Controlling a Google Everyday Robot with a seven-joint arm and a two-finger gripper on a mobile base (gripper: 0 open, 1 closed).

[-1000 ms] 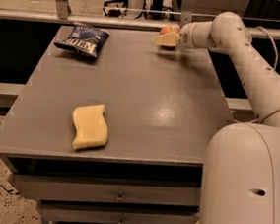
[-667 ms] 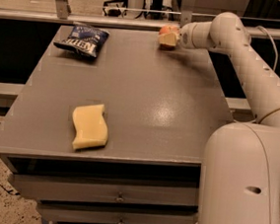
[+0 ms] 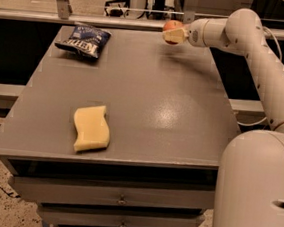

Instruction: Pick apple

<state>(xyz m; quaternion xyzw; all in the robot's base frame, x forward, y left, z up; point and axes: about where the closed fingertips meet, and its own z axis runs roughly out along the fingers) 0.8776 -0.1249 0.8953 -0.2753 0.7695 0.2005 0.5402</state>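
The apple (image 3: pixel 171 26) is small, round and red-orange. It sits in my gripper (image 3: pixel 174 33) above the far right part of the grey table (image 3: pixel 148 101), lifted off the surface. The gripper is at the end of my white arm (image 3: pixel 249 40), which reaches in from the right. Its pale fingers (image 3: pixel 176 35) are shut on the apple and cover the apple's lower right side.
A dark blue chip bag (image 3: pixel 83 40) lies at the table's far left. A pale yellow wavy sponge (image 3: pixel 91 128) lies near the front left. My white base (image 3: pixel 257 197) stands at the table's right front corner. Drawers (image 3: pixel 118 198) sit under the tabletop. A rail runs behind the table.
The gripper has risen a little with the apple in it, so the apple now sits higher above the table's far edge. Chip bag and sponge have not moved.
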